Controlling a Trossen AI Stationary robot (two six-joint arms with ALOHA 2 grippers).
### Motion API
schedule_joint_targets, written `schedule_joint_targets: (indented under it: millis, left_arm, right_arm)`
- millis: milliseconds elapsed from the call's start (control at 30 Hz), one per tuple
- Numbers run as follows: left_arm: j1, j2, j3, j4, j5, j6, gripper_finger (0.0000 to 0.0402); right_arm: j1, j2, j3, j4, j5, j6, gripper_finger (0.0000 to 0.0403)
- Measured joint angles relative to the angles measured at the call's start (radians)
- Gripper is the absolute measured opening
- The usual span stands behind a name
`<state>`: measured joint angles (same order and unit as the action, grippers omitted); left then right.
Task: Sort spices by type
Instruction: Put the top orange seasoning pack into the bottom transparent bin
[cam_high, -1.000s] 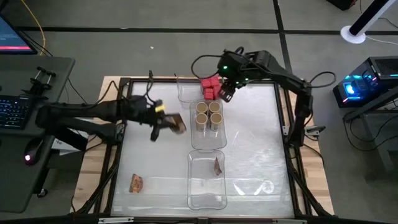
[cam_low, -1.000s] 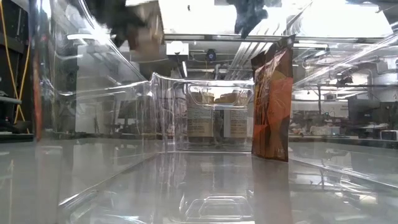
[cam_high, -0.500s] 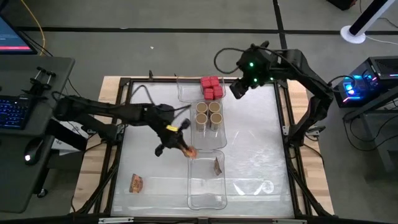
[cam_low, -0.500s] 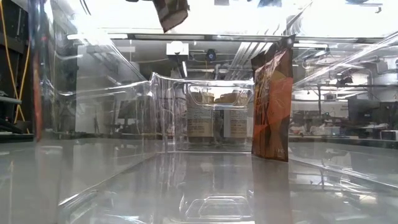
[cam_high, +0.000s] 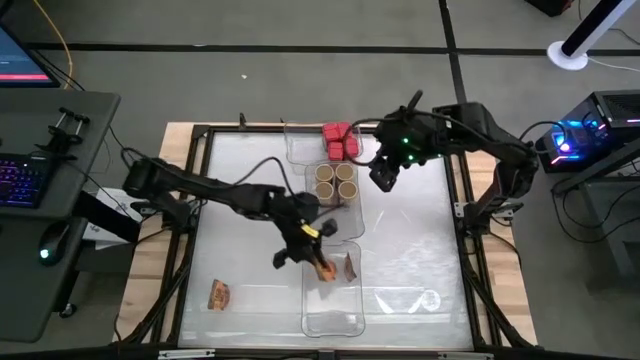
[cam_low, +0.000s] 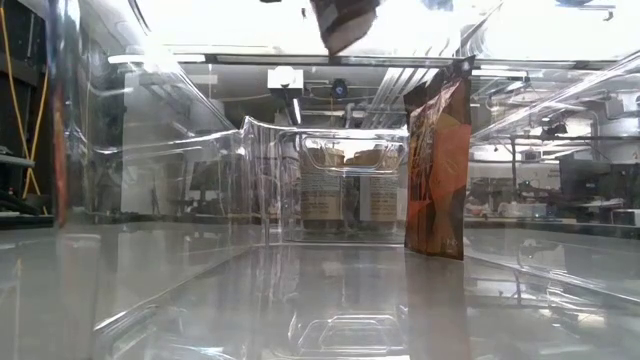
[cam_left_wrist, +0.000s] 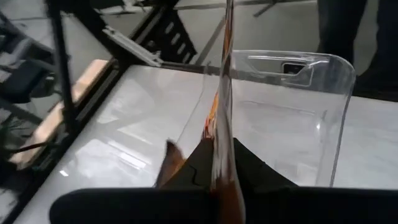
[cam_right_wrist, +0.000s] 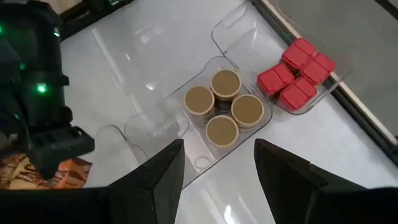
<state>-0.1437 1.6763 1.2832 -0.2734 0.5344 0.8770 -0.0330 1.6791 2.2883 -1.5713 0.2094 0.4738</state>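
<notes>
1. Since the earlier frames, the left gripper (cam_high: 318, 258) has been carried from the left part of the table (cam_high: 420, 230) across to the near tray (cam_high: 335, 322), and the right gripper (cam_high: 383, 178) has been drawn away from the red containers (cam_high: 340, 141) toward the table's middle.
2. A brown-orange packet (cam_high: 322, 266) is held clamped between the left gripper's closed fingers, above the left edge of the near tray.
3. In the left wrist view the held packet (cam_left_wrist: 219, 168) is seen edge-on over the clear tray (cam_left_wrist: 292, 118).
4. A second packet (cam_high: 349, 266) is stood upright inside that tray, just beside the held one; in the low view it (cam_low: 438, 170) is shown leaning by the right wall.
5. A third packet (cam_high: 219, 295) is lying on the table near the front left corner, well apart from the trays.
6. The four round jars (cam_high: 335, 183) with tan tops are grouped in the middle tray (cam_high: 334, 228).
7. The four red containers are packed together in the far tray (cam_high: 299, 150).
8. The right gripper is held above the table just right of the jars, its fingers (cam_right_wrist: 163, 174) apart and nothing between them.
</notes>
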Motion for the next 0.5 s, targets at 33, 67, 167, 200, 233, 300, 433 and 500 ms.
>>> schedule_joint_targets:
  millis: [33,67,167,200,233,300,433,500]
  left_arm:
    - [-0.008,0.020,0.016,-0.005,-0.002,-0.003,0.0000]
    - [-0.015,0.039,0.033,-0.012,-0.008,-0.004,0.0000]
    - [-0.035,0.083,0.063,-0.032,-0.040,0.012,0.0000]
    - [-0.041,0.097,0.070,-0.029,-0.058,0.011,0.0000]
    - [-0.048,0.111,0.077,-0.028,-0.090,-0.010,0.0000]
    - [-0.057,0.136,0.093,-0.035,-0.164,-0.092,0.0001]
    - [-0.061,0.141,0.108,-0.086,-0.203,-0.146,0.0001]
    - [-0.060,0.139,0.110,-0.109,-0.175,-0.087,0.0001]
  right_arm:
    - [0.005,0.000,0.000,0.000,0.000,-0.011,0.0191]
    - [0.008,0.000,0.000,0.000,0.000,-0.019,0.0191]
    - [0.010,0.000,0.000,0.001,0.000,-0.008,0.0191]
    - [0.010,0.000,0.000,0.000,0.001,0.000,0.0191]
    - [0.010,0.000,0.000,0.000,0.003,0.016,0.0191]
    - [0.013,0.000,0.000,0.000,0.027,0.047,0.0191]
    - [0.025,0.000,0.000,0.001,0.075,0.068,0.0191]
    - [0.028,0.000,0.000,0.000,0.092,0.073,0.0191]
